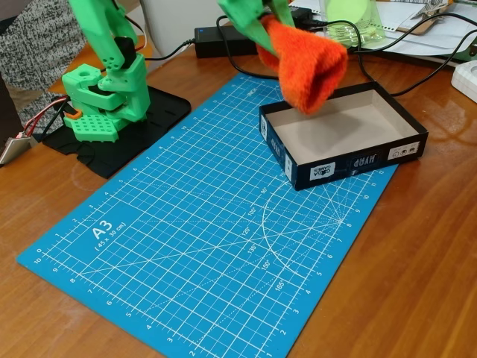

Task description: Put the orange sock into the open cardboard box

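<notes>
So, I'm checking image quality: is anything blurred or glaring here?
In the fixed view, the bright orange fuzzy sock looks slightly soft, the blue cutting mat grid stays sharp, lighting is even, and the sock shadows the shallow dark cardboard box's beige floor.

One orange sock [309,71] up in the air, one open cardboard box [350,160] below it. One green claw [270,30] gripping that sock. One blue cutting mat [201,231] on the table [417,283], one black arm base plate [119,145], and one white thing [467,78] at the right edge.
</notes>
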Motion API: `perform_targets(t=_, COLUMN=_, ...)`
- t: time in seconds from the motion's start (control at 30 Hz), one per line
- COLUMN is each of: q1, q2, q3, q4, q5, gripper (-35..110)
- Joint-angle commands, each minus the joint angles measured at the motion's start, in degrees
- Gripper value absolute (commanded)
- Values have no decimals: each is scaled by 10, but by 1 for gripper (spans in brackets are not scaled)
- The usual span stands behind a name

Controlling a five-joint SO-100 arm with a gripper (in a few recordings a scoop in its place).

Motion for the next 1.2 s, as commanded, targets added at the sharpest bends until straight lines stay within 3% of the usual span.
perform_targets(t=0.0, q1=20, q2=-66, q3=-41, q4=-4, q5=124, gripper=0)
perform_targets(t=0.27, q1=98, q2=-135, q3=-122, q4=-39, q5=666, gripper=5)
perform_targets(t=0.57, q1=54, q2=-155, q3=-154, q4=-106, q5=997, gripper=0)
perform_targets(t=0.83, q1=28, q2=-146, q3=-105, q4=-149, q5=1042, gripper=8)
perform_targets(t=1.0, q1=30, q2=-144, q3=-104, q4=-145, q5=985, gripper=3)
perform_targets(t=1.17, q1=27, q2=-144, q3=-152, q4=-17, q5=968, gripper=11)
